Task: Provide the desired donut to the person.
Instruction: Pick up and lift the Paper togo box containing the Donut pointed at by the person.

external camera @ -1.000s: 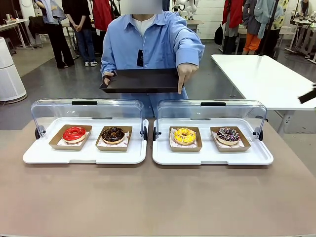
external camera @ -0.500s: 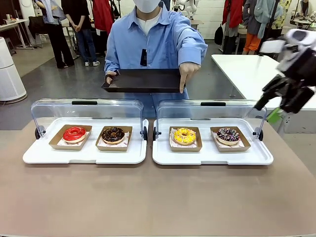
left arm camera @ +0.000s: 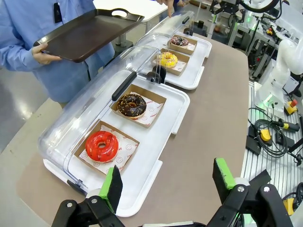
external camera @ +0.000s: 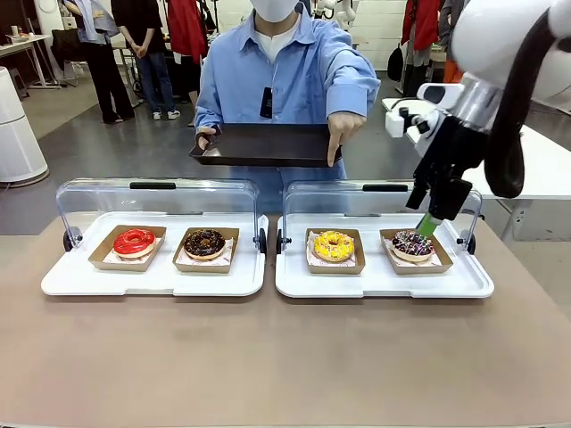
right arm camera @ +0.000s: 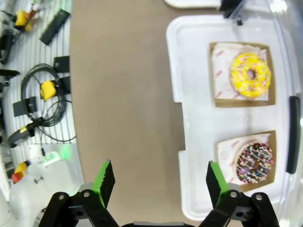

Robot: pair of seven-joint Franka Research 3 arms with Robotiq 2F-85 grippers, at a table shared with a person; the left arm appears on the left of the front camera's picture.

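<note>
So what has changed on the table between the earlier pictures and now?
The right gripper came in from the robot's right and now hangs open and empty near the sprinkled donut. The person's hand still points down toward the yellow donut. The black tray stayed held up; no donut has moved.

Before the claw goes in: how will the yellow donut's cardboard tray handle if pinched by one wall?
Probably light: the cardboard tray is shallow and holds one small yellow donut. Its thin walls likely flex under a pinch. The donut sits loose on a paper liner, so it may slide if the tray tilts.
</note>
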